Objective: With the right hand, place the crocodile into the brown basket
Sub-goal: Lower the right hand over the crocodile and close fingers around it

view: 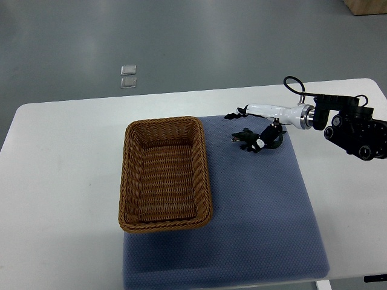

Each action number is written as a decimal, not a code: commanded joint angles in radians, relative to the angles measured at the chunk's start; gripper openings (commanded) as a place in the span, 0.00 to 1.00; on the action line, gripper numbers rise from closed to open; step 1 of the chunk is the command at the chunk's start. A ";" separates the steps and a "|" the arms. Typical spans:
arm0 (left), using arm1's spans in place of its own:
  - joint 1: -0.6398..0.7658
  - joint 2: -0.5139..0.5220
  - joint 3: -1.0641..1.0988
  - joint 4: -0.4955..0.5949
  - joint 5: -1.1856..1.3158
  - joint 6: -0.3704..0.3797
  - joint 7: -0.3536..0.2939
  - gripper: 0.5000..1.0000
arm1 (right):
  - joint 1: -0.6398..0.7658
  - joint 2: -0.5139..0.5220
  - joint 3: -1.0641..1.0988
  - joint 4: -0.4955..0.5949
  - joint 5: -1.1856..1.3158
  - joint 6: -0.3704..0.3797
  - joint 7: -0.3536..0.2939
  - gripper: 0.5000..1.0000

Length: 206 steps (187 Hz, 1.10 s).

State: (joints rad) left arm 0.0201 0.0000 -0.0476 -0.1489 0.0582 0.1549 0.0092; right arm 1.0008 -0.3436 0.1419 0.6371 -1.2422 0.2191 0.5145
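Note:
A small dark green crocodile (pixel 243 138) lies on the blue mat (pixel 260 205), just right of the brown wicker basket (pixel 164 175). My right hand (pixel 251 125) reaches in from the right edge on a white forearm and hovers at the crocodile. Two black fingers (pixel 233 115) stretch out to the left above the toy. Another finger curls down over its middle. The hand looks open, and no firm hold on the toy shows. The basket holds nothing. My left arm is out of sight.
The basket and mat sit on a white table (pixel 60 181). Two small clear squares (pixel 128 77) lie on the grey floor beyond the table's far edge. A brown box corner (pixel 367 6) shows at the top right.

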 commanded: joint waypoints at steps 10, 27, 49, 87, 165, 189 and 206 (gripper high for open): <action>0.000 0.000 0.000 0.000 0.000 0.000 0.000 1.00 | 0.022 0.005 -0.079 -0.005 -0.020 -0.058 -0.001 0.80; 0.000 0.000 0.000 0.000 0.000 0.000 0.000 1.00 | 0.025 0.005 -0.127 -0.011 -0.040 -0.115 -0.001 0.78; 0.000 0.000 0.000 0.000 0.000 0.002 0.000 1.00 | 0.036 0.022 -0.162 -0.017 -0.079 -0.162 -0.001 0.77; 0.000 0.000 0.000 -0.001 0.000 0.000 0.000 1.00 | 0.070 0.026 -0.203 -0.025 -0.089 -0.169 -0.011 0.75; 0.000 0.000 0.000 0.000 0.000 0.000 0.000 1.00 | 0.133 0.057 -0.291 -0.028 -0.091 -0.141 -0.037 0.72; 0.000 0.000 0.000 0.000 0.000 0.000 0.000 1.00 | 0.140 0.077 -0.332 -0.051 -0.092 -0.141 -0.051 0.66; 0.000 0.000 0.000 0.000 0.000 0.000 0.000 1.00 | 0.139 0.080 -0.350 -0.068 -0.092 -0.144 -0.051 0.60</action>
State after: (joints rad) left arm 0.0200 0.0000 -0.0475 -0.1491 0.0583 0.1553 0.0092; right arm 1.1396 -0.2696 -0.1870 0.5869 -1.3343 0.0788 0.4645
